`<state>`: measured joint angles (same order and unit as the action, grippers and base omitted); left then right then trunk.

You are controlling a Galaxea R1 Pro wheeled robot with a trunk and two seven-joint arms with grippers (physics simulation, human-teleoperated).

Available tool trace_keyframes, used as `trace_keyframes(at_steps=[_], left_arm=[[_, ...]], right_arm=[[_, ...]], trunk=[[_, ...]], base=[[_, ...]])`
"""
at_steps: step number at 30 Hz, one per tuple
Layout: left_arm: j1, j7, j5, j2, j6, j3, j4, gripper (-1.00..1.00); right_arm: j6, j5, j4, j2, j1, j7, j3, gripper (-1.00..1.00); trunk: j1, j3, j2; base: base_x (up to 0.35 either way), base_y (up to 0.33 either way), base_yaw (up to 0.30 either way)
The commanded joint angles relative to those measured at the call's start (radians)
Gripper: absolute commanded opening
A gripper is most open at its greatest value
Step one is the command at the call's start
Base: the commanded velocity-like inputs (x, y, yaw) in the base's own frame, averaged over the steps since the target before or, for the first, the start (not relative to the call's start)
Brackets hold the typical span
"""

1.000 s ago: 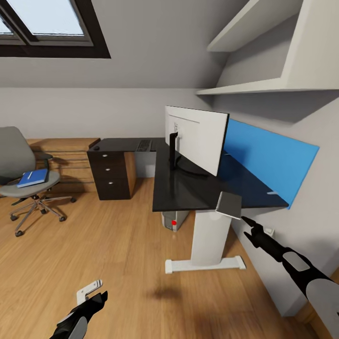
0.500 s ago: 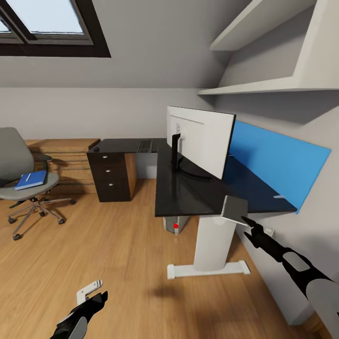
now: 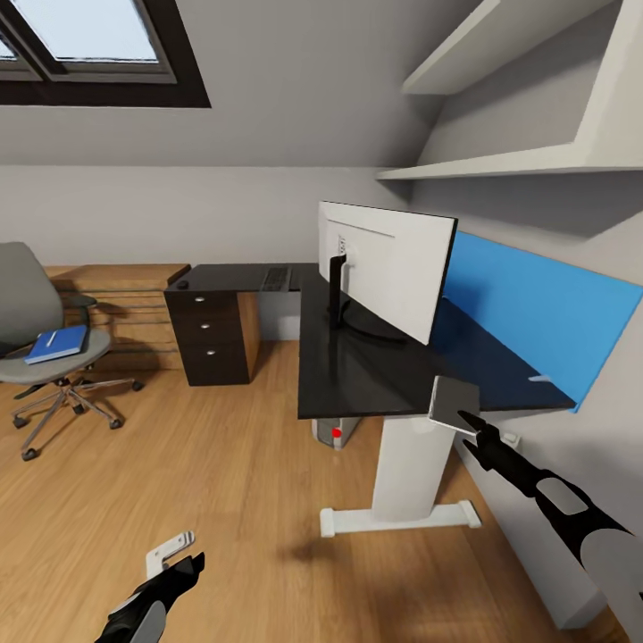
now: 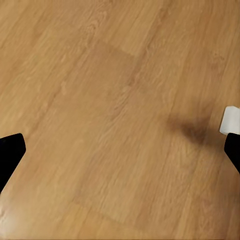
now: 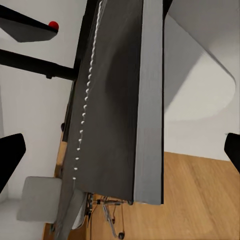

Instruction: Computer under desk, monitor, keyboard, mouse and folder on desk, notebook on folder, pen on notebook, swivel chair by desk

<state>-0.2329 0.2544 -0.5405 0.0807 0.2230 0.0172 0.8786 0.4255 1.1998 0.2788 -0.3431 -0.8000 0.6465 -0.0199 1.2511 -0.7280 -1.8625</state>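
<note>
Right tool (image 3: 464, 420) — raised at the near corner of the worktop (image 3: 357, 371), open around the notebook (image 3: 454, 404), a thin dark grey slab resting on the glossy black top. In the right wrist view the notebook (image 5: 122, 100) runs lengthwise between the two black fingertips (image 5: 11, 155).

Left tool (image 3: 183, 558) — low over the light wood floor (image 3: 179, 464), a small white piece at its tip; the head view does not show whether it is spread or pressed together. In the left wrist view the dark fingertips (image 4: 10, 152) sit at opposite edges with bare floor (image 4: 115, 110) between them.

Monitor (image 3: 388, 268) — upright on the worktop, white back toward the camera, black stand on a round base.

Keyboard (image 3: 275, 278) and mouse (image 3: 182, 284) — on the far wing of the worktop, above the three-drawer unit (image 3: 212, 336), well apart from each other.

Computer (image 3: 336, 432) — on the floor under the worktop, red light showing.

Swivel chair (image 3: 45, 339) — well apart from the worktop, to the left; blue folder (image 3: 57, 344) lying on its seat.

Blue panel (image 3: 536, 313) — along the wall behind the worktop.
</note>
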Motion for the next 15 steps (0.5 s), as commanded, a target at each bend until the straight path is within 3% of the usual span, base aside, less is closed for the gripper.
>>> trace_keyframes(at_steps=[1,15], left_arm=[[0.000,0.006,-0.008,0.001,0.004,0.002,0.002,1.00],[0.000,0.006,-0.009,0.000,0.006,0.005,-0.006,1.00]], right_arm=[[0.007,0.009,-0.001,0.000,-0.001,0.001,-0.002,1.00],[-0.008,-0.001,0.001,-0.001,-0.001,0.002,-0.002,1.00]], trunk=[[0.000,-0.001,0.000],[0.000,-0.001,0.000]], base=[[0.040,0.020,0.000],[0.007,0.004,0.000]])
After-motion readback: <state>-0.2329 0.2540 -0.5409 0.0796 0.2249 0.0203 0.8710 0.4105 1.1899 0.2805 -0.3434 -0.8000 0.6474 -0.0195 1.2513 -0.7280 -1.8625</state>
